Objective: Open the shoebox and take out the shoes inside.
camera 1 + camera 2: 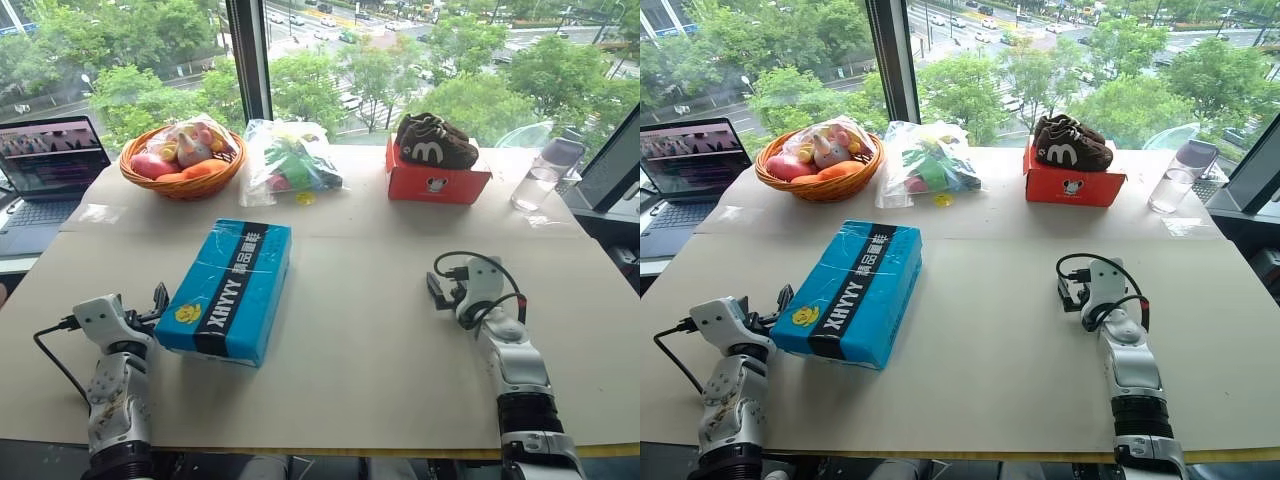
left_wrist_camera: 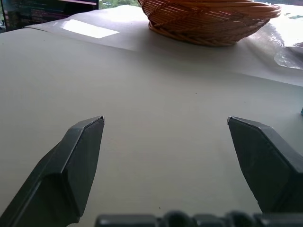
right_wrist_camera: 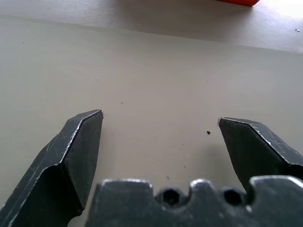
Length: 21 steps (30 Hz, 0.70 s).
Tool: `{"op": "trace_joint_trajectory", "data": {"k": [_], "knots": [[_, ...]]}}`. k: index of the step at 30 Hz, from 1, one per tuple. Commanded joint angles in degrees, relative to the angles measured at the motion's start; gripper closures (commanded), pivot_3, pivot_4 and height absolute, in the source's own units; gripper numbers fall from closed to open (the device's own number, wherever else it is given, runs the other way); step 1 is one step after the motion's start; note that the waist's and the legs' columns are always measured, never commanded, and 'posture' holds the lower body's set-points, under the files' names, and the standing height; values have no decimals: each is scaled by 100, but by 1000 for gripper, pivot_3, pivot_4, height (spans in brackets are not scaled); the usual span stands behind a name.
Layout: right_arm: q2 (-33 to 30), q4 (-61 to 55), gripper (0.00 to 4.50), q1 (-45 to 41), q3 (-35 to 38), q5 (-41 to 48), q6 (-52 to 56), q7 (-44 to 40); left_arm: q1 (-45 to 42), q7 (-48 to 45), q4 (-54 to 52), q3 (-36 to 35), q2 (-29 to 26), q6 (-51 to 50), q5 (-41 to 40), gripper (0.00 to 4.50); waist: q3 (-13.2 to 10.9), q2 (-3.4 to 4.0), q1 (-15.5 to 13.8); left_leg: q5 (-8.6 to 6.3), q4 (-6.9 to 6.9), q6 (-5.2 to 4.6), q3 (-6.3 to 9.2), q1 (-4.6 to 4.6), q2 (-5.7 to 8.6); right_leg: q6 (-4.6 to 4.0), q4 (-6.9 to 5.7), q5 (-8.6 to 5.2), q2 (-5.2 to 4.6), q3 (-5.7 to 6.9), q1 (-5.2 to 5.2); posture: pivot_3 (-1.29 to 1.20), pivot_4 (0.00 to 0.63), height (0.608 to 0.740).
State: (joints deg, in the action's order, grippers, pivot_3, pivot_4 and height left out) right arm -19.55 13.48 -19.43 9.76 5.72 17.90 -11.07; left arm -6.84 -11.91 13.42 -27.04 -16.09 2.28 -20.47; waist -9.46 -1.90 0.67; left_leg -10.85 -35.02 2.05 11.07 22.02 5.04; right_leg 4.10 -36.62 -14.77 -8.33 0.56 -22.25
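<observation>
The shoebox [image 1: 227, 290] lies closed on the table [image 1: 360, 340], its blue lid up with the black lettered band running lengthwise and a yellow sticker near the front corner. The left gripper [image 1: 155, 303] sits just beside the box's near left corner, its 2 fingers [image 2: 78, 156] spread wide with nothing between them. The right gripper [image 1: 438, 290] hovers over bare tabletop well to the right of the box, fingers [image 3: 78, 151] likewise spread and empty. Behind stand a wicker basket [image 1: 185, 160], a plastic bag [image 1: 290, 160] and a red-orange box [image 1: 437, 180] carrying brown shoes [image 1: 433, 140].
</observation>
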Motion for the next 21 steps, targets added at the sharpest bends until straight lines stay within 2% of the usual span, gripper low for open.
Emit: {"op": "trace_joint_trajectory", "data": {"k": [1, 5, 9, 11, 14, 15, 18, 19, 20, 21], "knots": [[-29, 220, 0, 154, 28, -91, 118, 110, -92, -106, 49, 9, -52, 33, -84, 39, 0, 0, 0, 0, 0, 0, 0, 0, 0, 0, 0, 0, 0, 0, 0, 0, 150, 740], [-97, 106, 0, 182, 1, -100, 136, 19, -133, -901, 136, 151, -507, -185, -194, 39, -1, 1, -1, 0, 1, 0, 0, -1, -1, 0, -2, 0, 0, 3, -1, 0, 150, 740], [-279, -246, 0, 222, -155, -5, 218, -432, -32, -2100, -6, 190, -1364, -543, -470, 39, -9, 9, 7, 0, 2, -1, 0, 14, -2, -1, -3, -1, 1, 5, -18, 0, 150, 740], [-388, -637, 0, 262, -260, 238, 376, -916, 79, -2836, -125, 321, -1931, -684, -489, 39, -12, 13, 15, 2, 8, -4, 0, 29, -1, -5, -3, -2, 1, 2, -43, 0, 150, 740], [-647, -1222, 0, 360, -471, 484, 652, -1593, 154, -3613, -167, 345, -2508, -772, -617, 746, -24, 34, 22, 3, 27, -7, -2, 62, 2, -19, 0, -7, 1, -8, -90, 0, 150, 740], [-768, -1462, 0, 402, -547, 595, 766, -1855, 176, -3897, -151, 348, -2682, -793, -650, 1152, -27, 38, 30, 2, 30, -8, -4, 67, 2, -21, 0, -8, 1, -8, -95, 0, 150, 740], [-1203, -2117, 727, 531, -738, 818, 963, -2540, 170, -4561, 65, 386, -3061, -726, -637, 2210, -47, 61, 90, -2, 35, -12, -6, 88, 0, -26, 3, -11, 1, -7, -117, 0, 150, 740], [-1354, -2275, 1046, 561, -816, 835, 985, -2725, 153, -4697, 175, 437, -3154, -659, -553, 2537, -60, 75, 99, -3, 33, -13, -9, 93, 3, -26, 7, -11, 0, -7, -119, 0, 150, 740], [-1478, -2384, 1557, 576, -884, 822, 998, -2858, 133, -4789, 265, 490, -3216, -599, -472, 3085, -66, 82, 103, -4, 31, -14, -12, 96, 6, -26, 10, -11, -3, -9, -120, 0, 150, 740], [-1573, -2464, 1761, 577, -936, 806, 1025, -2950, 108, -4860, 328, 533, -3254, -553, -419, 3290, -69, 84, 102, -4, 29, -15, -15, 96, 8, -25, 11, -11, -5, -11, -120, 0, 150, 740]]}}
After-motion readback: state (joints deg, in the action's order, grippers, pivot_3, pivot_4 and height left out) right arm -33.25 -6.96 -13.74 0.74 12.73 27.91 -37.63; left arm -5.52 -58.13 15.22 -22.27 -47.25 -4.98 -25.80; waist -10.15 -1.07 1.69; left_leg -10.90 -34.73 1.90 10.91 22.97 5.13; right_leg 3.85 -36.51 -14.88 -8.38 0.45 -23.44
